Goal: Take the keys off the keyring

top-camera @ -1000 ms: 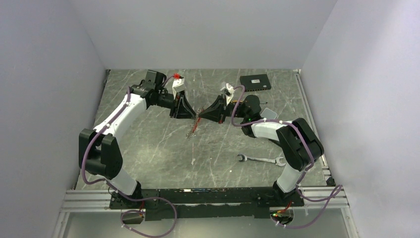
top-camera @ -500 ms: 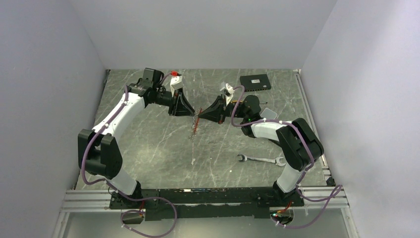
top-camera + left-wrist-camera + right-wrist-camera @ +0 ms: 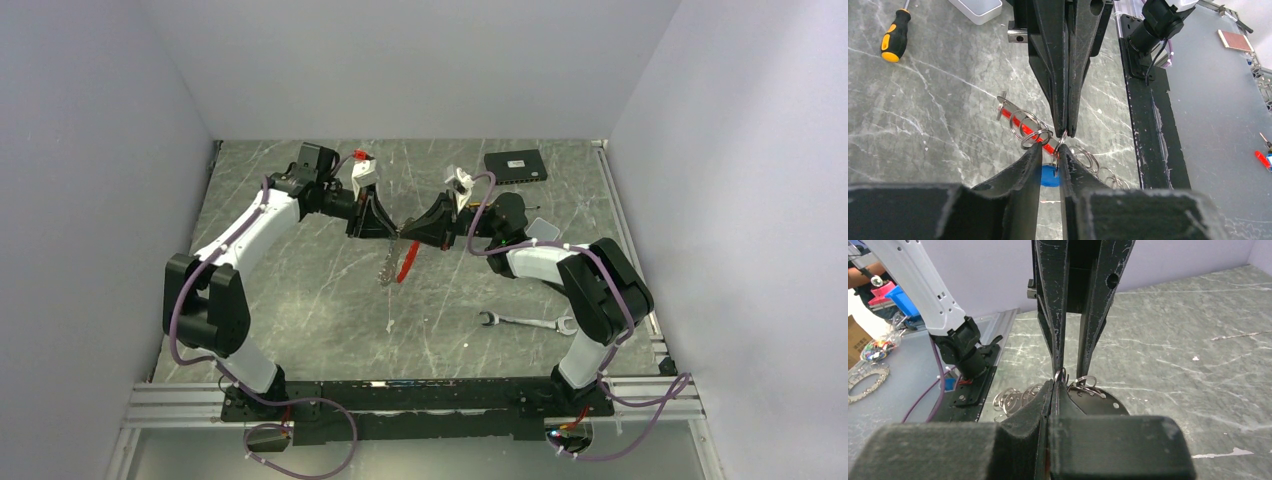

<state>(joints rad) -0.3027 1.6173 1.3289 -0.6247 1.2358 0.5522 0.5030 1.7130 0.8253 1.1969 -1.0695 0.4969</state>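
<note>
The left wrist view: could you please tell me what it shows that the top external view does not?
Only the left wrist view: a blue key head seen between the left fingers. Only the top external view: the wrench and a black box. Both: the yellow-and-black screwdriver, the red tag on the keyring, and the right fingers meeting the left ones.

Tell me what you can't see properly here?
How many keys: tiny in the top view; the left end effector covers all but a blue head in its wrist view.
Whether it grips a key or the keyring: too crowded in both wrist views.
Screwdriver tip: cut off by the left wrist view's top edge.
</note>
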